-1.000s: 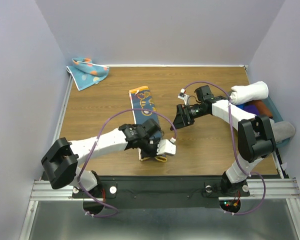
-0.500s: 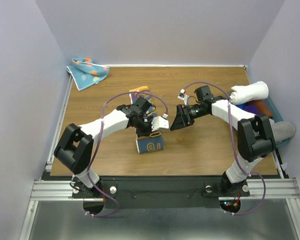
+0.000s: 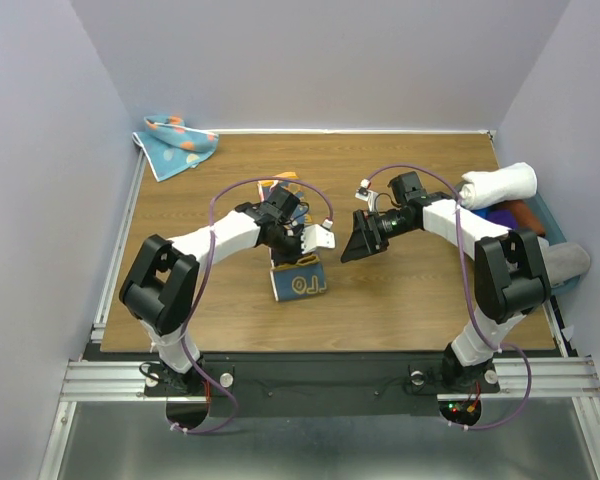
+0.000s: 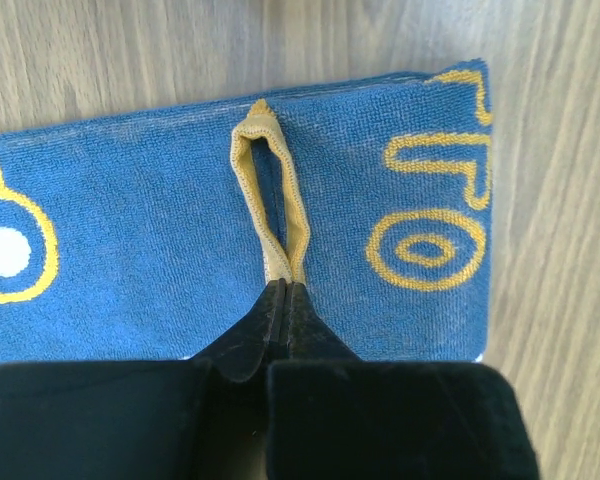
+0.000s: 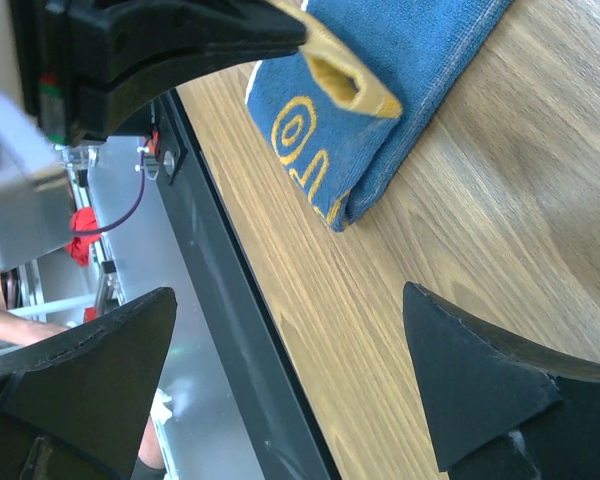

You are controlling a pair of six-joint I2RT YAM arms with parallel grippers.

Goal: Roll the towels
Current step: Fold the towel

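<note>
At the right edge of the tabletop [image 3: 410, 300]: blue bin [image 3: 546, 216] with a white rolled towel [image 3: 500, 183], something dark red and a grey roll [image 3: 568, 260]. Mid-tabletop: folded navy towel [image 3: 299, 279], pinched by its yellow end hem in the closed left gripper [image 4: 283, 290]. Just right of it: right gripper [image 5: 290, 300], spread wide, holding nothing. Far left corner: crumpled dotted blue towel [image 3: 176, 144]. Bare wood from navy towel to near edge.

A navy towel [image 3: 300, 283] with mustard-yellow lettering lies on the middle of the table [image 3: 420, 300], folded over on itself into two layers. Its mustard end hem is pinched by the left gripper [image 4: 283, 292]. A light blue towel [image 3: 175, 145] with orange and yellow dots lies crumpled in the far left corner.
</note>
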